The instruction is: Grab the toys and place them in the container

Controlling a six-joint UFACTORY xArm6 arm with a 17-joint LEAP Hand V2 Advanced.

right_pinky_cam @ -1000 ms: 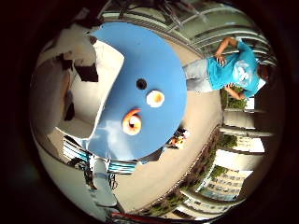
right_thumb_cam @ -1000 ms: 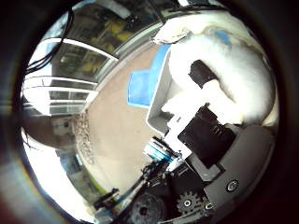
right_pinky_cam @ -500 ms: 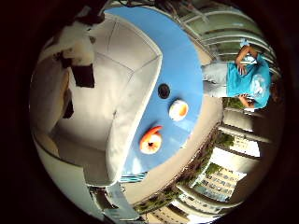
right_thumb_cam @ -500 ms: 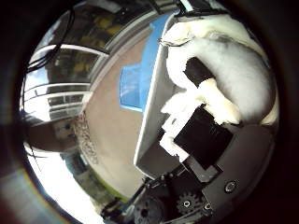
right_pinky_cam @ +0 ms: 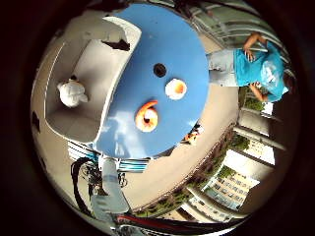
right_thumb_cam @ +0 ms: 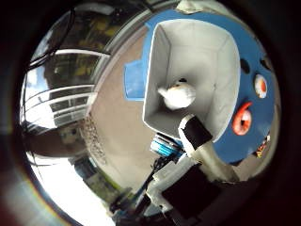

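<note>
White plush toy [right_thumb_cam: 178, 95] lying inside the white container [right_thumb_cam: 157, 70] on the blue table [right_pinky_cam: 187, 54], orange curled toy [right_pinky_cam: 146, 116] and round orange-and-white toy [right_pinky_cam: 175, 89] out on the tabletop near each other, hand [right_thumb_cam: 202, 150] above the container holding nothing, can't tell how wide its fingers are

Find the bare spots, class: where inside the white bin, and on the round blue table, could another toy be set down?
Inside the white fabric container, one white plush toy lies mid-floor; the floor around it is bare. On the round blue table, the orange curled toy, the white-and-orange round toy and the dark centre hole crowd the middle; the rim areas are free.
</note>
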